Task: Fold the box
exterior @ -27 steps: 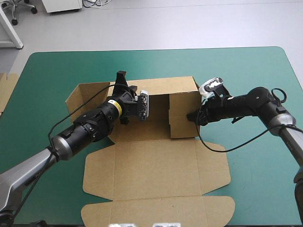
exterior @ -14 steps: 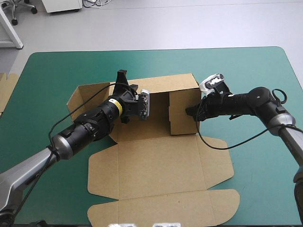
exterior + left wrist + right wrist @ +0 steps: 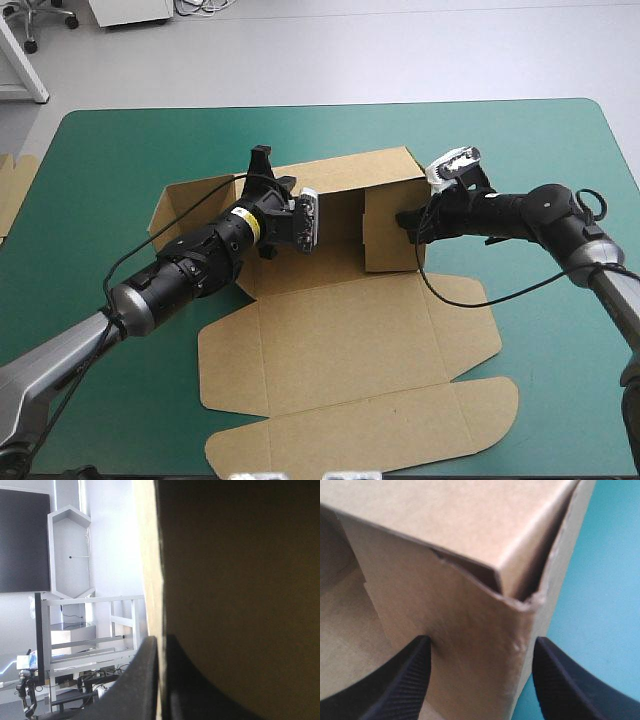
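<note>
The brown box point(image 3: 340, 340) lies half raised on the teal-green cover point(image 3: 120, 150), its back wall point(image 3: 340, 175) and right wall point(image 3: 392, 238) standing and its lid flat toward the front edge. My left gripper point(image 3: 261, 158) is at the back wall's left end. In the left wrist view this gripper point(image 3: 161, 640) is shut on the edge of the board point(image 3: 240, 580). My right gripper point(image 3: 406, 221) is at the right wall. In the right wrist view it point(image 3: 480, 647) stands open, and the wall's upper corner point(image 3: 445, 525) sits between its fingers point(image 3: 412, 665).
A left side flap point(image 3: 185, 205) lies spread out beside my left arm. More board point(image 3: 15, 190) shows at the table's left edge. Bare teal-green cover point(image 3: 600, 580) lies right of the box.
The box has slid and turned. Its flat lid swung right, and its right wall moved toward the far edge. My right gripper moved that way with it. The left gripper barely shifted.
</note>
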Motion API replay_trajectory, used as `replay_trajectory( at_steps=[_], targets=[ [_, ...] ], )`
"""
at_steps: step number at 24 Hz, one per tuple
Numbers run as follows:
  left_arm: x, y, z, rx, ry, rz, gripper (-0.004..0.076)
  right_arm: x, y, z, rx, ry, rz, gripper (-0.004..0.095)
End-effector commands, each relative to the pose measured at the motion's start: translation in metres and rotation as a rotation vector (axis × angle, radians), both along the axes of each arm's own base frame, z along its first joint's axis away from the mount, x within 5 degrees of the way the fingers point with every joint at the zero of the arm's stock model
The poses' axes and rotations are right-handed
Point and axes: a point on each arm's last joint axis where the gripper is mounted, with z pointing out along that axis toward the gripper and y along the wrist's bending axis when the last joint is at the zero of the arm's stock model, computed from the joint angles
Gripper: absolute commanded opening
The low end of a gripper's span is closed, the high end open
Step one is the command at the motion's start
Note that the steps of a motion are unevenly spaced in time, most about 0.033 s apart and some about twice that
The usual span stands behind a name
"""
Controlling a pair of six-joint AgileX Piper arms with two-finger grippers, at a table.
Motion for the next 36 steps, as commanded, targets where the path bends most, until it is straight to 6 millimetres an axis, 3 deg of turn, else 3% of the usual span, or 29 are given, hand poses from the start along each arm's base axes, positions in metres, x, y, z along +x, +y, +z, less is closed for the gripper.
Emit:
replay_trajectory(
  at_steps=[1, 5, 9, 14, 17, 27, 36],
  targets=[
    [-0.007, -0.004, 0.026, -0.066, -0.075, -0.057, -0.001, 0.005, -0.004, 0.027, 0.058, -0.112, -0.098, 0.0549],
    [-0.007, -0.004, 0.026, -0.074, -0.073, -0.057, -0.001, 0.008, -0.004, 0.026, 0.051, -0.125, -0.098, 0.0536],
    [-0.007, -0.004, 0.026, -0.078, -0.071, -0.056, -0.001, 0.015, 0.0, 0.008, 0.071, -0.048, -0.078, 0.0536],
    [-0.007, -0.004, 0.026, -0.08, -0.07, -0.055, -0.001, 0.019, 0.003, 0.009, 0.085, -0.047, -0.078, 0.0527],
    [-0.007, -0.005, 0.025, -0.083, -0.066, -0.054, -0.001, 0.018, 0.012, 0.008, 0.077, -0.052, -0.059, 0.0435],
    [-0.007, -0.005, 0.025, -0.105, -0.054, -0.045, -0.001, 0.017, 0.01, 0.005, 0.067, -0.007, -0.085, 0.0183],
    [-0.007, -0.005, 0.026, -0.229, 0.012, -0.001, -0.001, 0.016, 0.013, 0.007, 0.112, -0.001, -0.068, -0.0015]
  ],
)
